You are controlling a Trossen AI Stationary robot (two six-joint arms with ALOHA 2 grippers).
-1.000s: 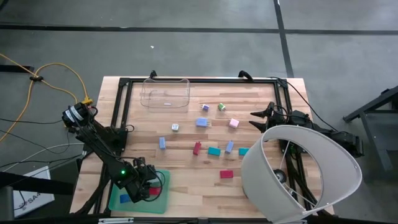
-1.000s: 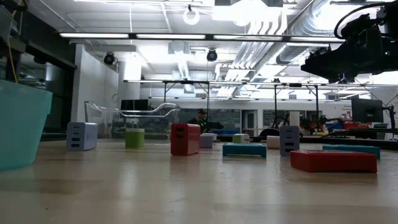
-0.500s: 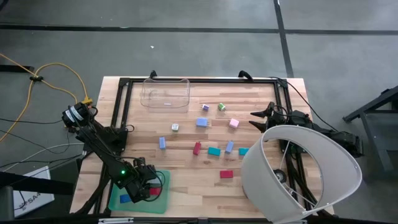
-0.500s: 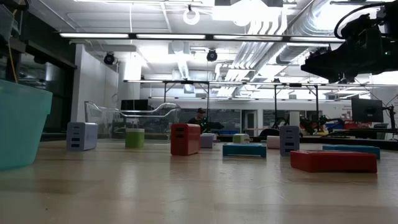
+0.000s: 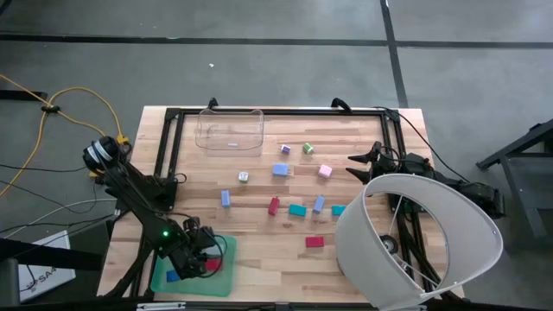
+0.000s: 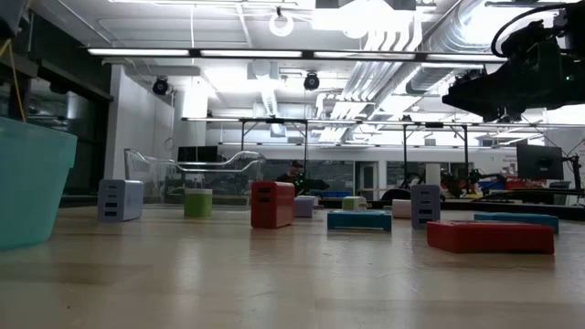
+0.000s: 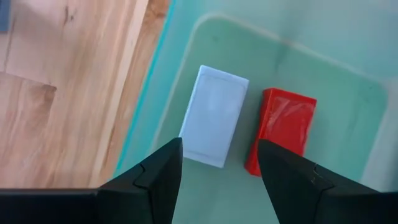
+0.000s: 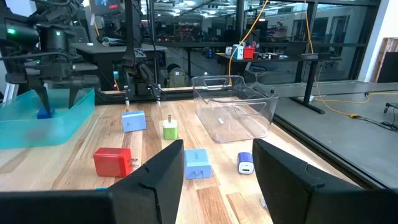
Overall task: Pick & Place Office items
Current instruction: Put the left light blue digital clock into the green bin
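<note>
Left wrist view: pale blue rectangular block (image 7: 214,116) and red rectangular block (image 7: 283,129) lie side by side, just apart, on floor of flat green tray (image 7: 348,93).
Left gripper: left gripper (image 7: 219,163) hangs over the tray, fingers spread apart, holding nothing; pale blue block sits in line with the gap.
Tray location: high view, near-left corner of wooden counter (image 5: 259,250), left gripper (image 5: 197,259) above it.
Loose items: high view, spread over counter middle, well apart from tray: blue block (image 5: 225,199), dark red block (image 5: 274,206), teal flat block (image 5: 297,210), red flat block (image 5: 314,243), light blue block (image 5: 319,203), pink block (image 5: 325,171), green piece (image 5: 308,149), blue charger-like block (image 5: 280,169), small white piece (image 5: 244,177).
Clear bin: clear plastic bin (image 5: 230,130) at far edge of counter, left of centre.
Right gripper: right gripper (image 8: 214,168) raised at right side of counter, fingers apart, nothing between them.
Right wrist view: red block (image 8: 112,162), green piece (image 8: 169,129), blue blocks, clear bin (image 8: 233,106) ahead.
Obstruction: large white lamp shade (image 5: 415,242) covers near-right counter in high view.
</note>
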